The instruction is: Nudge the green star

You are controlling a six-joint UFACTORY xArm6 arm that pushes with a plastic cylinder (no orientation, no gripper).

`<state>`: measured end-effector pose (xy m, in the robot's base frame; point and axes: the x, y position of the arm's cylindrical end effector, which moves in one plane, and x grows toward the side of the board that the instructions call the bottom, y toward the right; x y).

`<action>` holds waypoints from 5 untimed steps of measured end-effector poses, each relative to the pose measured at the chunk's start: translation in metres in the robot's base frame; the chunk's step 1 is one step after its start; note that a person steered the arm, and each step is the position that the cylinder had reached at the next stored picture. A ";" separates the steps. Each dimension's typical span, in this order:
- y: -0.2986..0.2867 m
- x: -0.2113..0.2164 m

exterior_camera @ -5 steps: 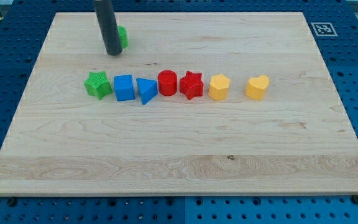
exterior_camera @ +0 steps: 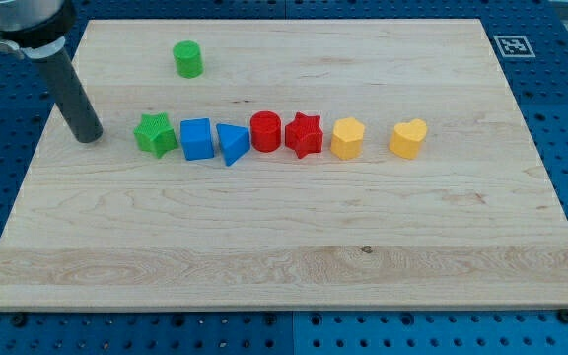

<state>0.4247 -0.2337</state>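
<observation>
The green star [exterior_camera: 155, 134] sits at the left end of a row of blocks across the board's middle. My tip [exterior_camera: 89, 137] rests on the board just to the star's left, with a gap of about a block's width between them. To the star's right stand a blue cube [exterior_camera: 196, 138], a blue triangle [exterior_camera: 231, 144], a red cylinder [exterior_camera: 265, 131], a red star [exterior_camera: 304, 134], a yellow hexagon [exterior_camera: 347, 139] and a yellow heart [exterior_camera: 408, 138].
A green cylinder [exterior_camera: 188, 59] stands alone near the view's top left. The wooden board [exterior_camera: 284, 256] lies on a blue pegboard table; a fiducial marker [exterior_camera: 515, 45] sits off its top right corner.
My tip has moved from beside the green cylinder down and to the view's left, now level with the green star. No block has moved.
</observation>
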 end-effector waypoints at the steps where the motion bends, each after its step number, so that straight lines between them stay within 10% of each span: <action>1: 0.035 0.032; 5: 0.092 0.017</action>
<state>0.4416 -0.1414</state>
